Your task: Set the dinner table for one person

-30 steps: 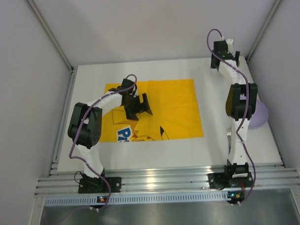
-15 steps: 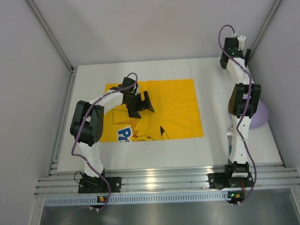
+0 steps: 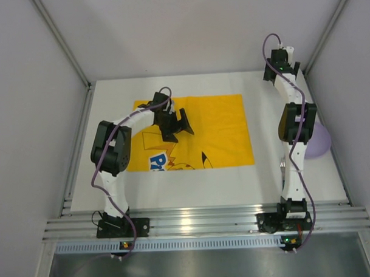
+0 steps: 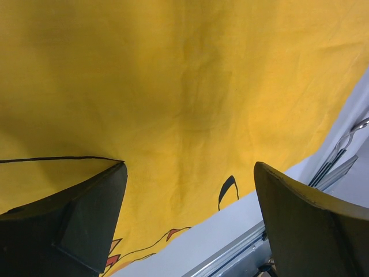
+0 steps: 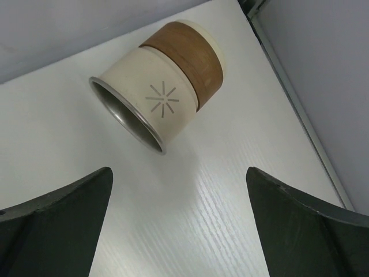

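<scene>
Table (image 3: 223, 187) fills my view, with the yellow mat (image 3: 224, 131) at its middle. My left gripper (image 4: 190, 168) hangs wide open over the mat. My right gripper (image 5: 179, 171), wide open too, looks down on the cup (image 5: 155, 86), tipped over at one o'clock. I think the cup comes next: go down and pinch its rim.

A robotics lab cell: plain panel walls (image 3: 187, 29) and aluminium rails (image 3: 200, 222) enclose the dinner table (image 3: 193, 188).
</scene>
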